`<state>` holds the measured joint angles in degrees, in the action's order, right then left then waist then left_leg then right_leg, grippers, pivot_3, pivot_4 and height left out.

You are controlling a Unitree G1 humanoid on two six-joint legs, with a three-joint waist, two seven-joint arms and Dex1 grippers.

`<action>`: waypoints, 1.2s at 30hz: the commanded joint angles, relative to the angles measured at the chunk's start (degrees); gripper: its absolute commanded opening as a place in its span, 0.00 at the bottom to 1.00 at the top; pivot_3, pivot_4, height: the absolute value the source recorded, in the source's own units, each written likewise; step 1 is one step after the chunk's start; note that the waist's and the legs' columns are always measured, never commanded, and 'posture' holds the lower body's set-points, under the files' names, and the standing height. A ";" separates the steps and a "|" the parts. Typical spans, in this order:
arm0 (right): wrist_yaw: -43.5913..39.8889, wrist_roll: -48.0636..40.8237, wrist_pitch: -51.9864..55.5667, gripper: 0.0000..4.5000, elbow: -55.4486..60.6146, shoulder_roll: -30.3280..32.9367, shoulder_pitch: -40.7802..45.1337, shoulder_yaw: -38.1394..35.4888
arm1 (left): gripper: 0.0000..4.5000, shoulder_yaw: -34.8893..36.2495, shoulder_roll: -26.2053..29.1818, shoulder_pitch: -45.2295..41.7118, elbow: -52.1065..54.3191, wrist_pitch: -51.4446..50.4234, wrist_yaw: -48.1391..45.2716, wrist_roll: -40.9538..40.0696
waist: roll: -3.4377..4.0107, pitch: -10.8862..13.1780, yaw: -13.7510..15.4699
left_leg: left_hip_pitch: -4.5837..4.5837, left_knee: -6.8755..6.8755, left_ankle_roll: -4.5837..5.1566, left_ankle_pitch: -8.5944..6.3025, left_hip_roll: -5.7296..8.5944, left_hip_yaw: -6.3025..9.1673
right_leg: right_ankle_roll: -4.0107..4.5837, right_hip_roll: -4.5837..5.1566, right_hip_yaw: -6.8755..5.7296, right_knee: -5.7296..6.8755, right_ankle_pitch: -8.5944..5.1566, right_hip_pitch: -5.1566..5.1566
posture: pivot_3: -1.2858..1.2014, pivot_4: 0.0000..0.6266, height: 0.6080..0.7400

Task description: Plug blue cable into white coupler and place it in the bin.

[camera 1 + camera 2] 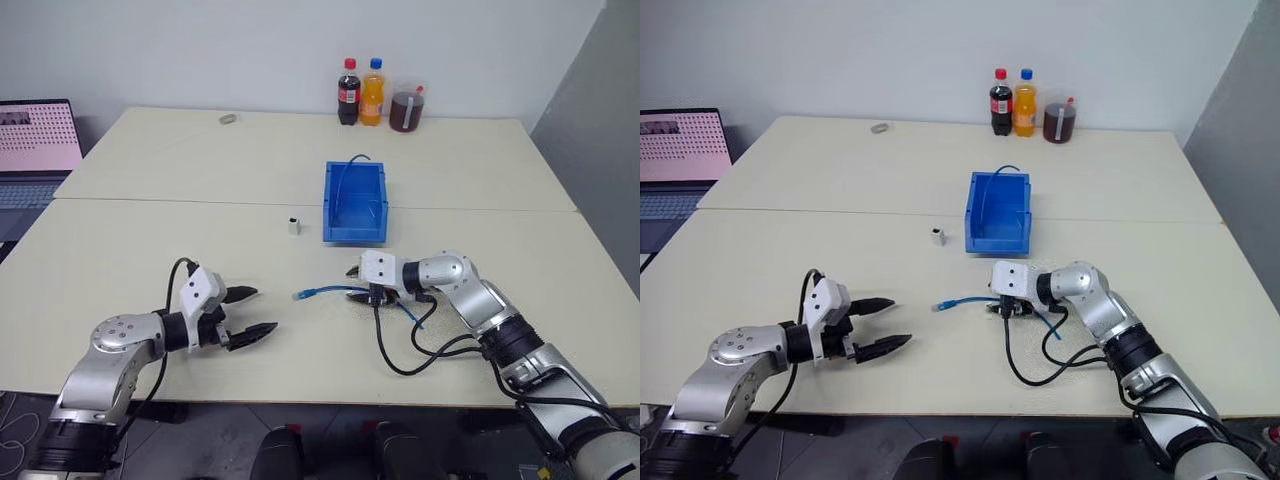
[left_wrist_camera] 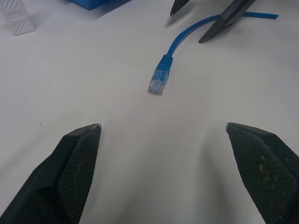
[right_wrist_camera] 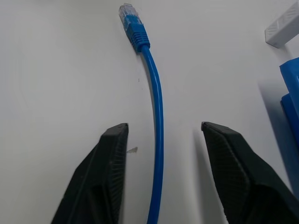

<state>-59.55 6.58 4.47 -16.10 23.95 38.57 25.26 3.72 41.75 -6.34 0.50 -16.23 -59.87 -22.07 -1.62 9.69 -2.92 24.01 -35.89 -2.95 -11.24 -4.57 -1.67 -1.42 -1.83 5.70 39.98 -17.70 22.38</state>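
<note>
I see blue cable [image 3: 158, 121] flat on table [image 1: 150, 250] between my right gripper [image 3: 163, 135] fingers — spread, not gripping. Left gripper [image 2: 163, 128] spread wide, empty — plug just ahead.

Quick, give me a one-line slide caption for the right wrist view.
Right pincer open astride the blue cable lying on the table, clear plug pointing ahead.

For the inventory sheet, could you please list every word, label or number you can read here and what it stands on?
None can be read.
Dark cola bottle with a red label: label too small to read.
Orange soda bottle with a blue cap: label too small to read.
Laptop screen with a pink pattern: blurred, nothing readable.
</note>
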 commanded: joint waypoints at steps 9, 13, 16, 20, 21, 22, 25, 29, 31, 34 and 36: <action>-1.17 -14.62 25.80 0.97 31.62 5.60 -11.78 -9.18 | 1.00 -9.38 -4.70 -12.14 -11.96 6.14 -0.37 9.71 | -0.02 -0.01 0.85 | 0.02 -0.03 0.00 0.00 0.01 0.04 | -0.22 -0.04 -0.03 0.00 -0.13 -0.01 | 0.52 0.24 1.00; 1.55 -16.13 30.37 0.97 38.59 6.57 -16.27 -10.33 | 1.00 -12.16 -6.88 -15.92 -17.29 9.06 -1.38 12.43 | -0.01 -0.02 1.27 | 0.04 -0.04 0.00 0.00 0.02 0.07 | -0.23 -0.04 -0.05 0.00 -0.14 -0.03 | 0.52 0.24 1.00; 3.52 -17.08 32.78 0.97 41.63 6.82 -18.08 -10.66 | 1.00 -13.90 -8.43 -18.22 -20.06 10.11 -2.42 13.79 | -0.02 -0.03 1.30 | 0.03 -0.09 0.00 0.00 0.05 0.07 | -0.28 -0.02 -0.03 -0.01 -0.12 -0.07 | 0.52 0.24 1.00; 5.61 -17.95 34.39 0.97 43.33 6.82 -18.82 -10.64 | 1.00 -16.13 -9.40 -19.70 -21.76 11.04 -4.44 15.46 | -0.04 -0.04 1.30 | 0.03 -0.11 0.00 0.00 0.06 0.07 | -0.40 -0.02 -0.01 -0.03 -0.06 -0.09 | 0.52 0.24 1.00; 6.03 -18.13 34.57 0.98 43.53 6.87 -18.82 -10.58 | 0.96 -16.47 -9.44 -19.82 -21.96 11.01 -5.06 15.63 | -0.04 -0.04 1.29 | 0.02 -0.12 0.00 0.00 0.06 0.07 | -0.42 -0.02 -0.01 -0.03 -0.06 -0.10 | 0.52 0.24 1.00; 6.50 -18.24 34.69 0.98 43.73 6.87 -18.83 -10.60 | 0.92 -16.86 -9.44 -19.90 -22.11 10.98 -5.44 15.97 | -0.04 -0.04 1.28 | 0.02 -0.12 0.00 0.00 0.06 0.06 | -0.43 -0.02 0.00 -0.03 -0.05 -0.09 | 0.52 0.24 1.00; 7.52 -18.59 35.12 0.98 44.35 6.93 -18.74 -10.82 | 0.79 -17.57 -9.17 -19.96 -22.63 10.95 -6.41 16.58 | -0.04 -0.05 1.28 | 0.02 -0.12 0.00 0.00 0.06 0.07 | -0.42 -0.02 -0.01 -0.03 -0.06 -0.09 | 0.52 0.24 1.00; 8.47 -19.21 35.27 0.98 44.94 7.17 -18.77 -11.27 | 0.58 -17.71 -9.02 -19.89 -23.25 11.28 -6.62 17.31 | -0.05 -0.06 1.28 | 0.02 -0.11 0.00 0.00 0.06 0.07 | -0.42 -0.02 0.00 -0.03 -0.06 -0.10 | 0.52 0.24 1.00; 9.03 -19.49 34.82 0.98 45.08 7.19 -18.84 -11.49 | 0.48 -17.85 -8.88 -19.83 -23.50 11.58 -6.51 17.70 | -0.05 -0.07 1.26 | -0.01 -0.11 0.00 0.00 0.06 0.07 | -0.42 -0.02 0.00 -0.03 -0.06 -0.11 | 0.52 0.24 1.00; 10.46 -19.67 32.81 0.98 44.86 6.60 -18.84 -12.15 | 0.33 -17.95 -8.76 -19.73 -23.74 12.03 -6.28 17.97 | -0.05 -0.08 1.25 | -0.04 -0.11 0.00 0.00 0.06 0.07 | -0.43 -0.02 0.00 -0.03 -0.05 -0.13 | 0.52 0.24 1.00; 11.04 -19.81 31.45 0.98 44.60 6.46 -18.83 -12.44 | 0.22 -17.85 -8.77 -19.56 -23.75 12.31 -6.09 17.88 | -0.05 -0.08 1.23 | -0.05 -0.11 0.00 0.00 0.06 0.07 | -0.44 -0.02 0.00 -0.02 -0.05 -0.13 | 0.52 0.24 1.00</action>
<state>-49.34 -12.50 37.93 26.28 30.68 19.42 14.49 -12.18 32.78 -27.34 -21.01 -3.21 -66.84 -7.46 -1.67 9.61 -1.68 23.96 -36.00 -2.95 -11.24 -4.52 -1.60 -1.86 -1.85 5.70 39.96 -17.75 22.25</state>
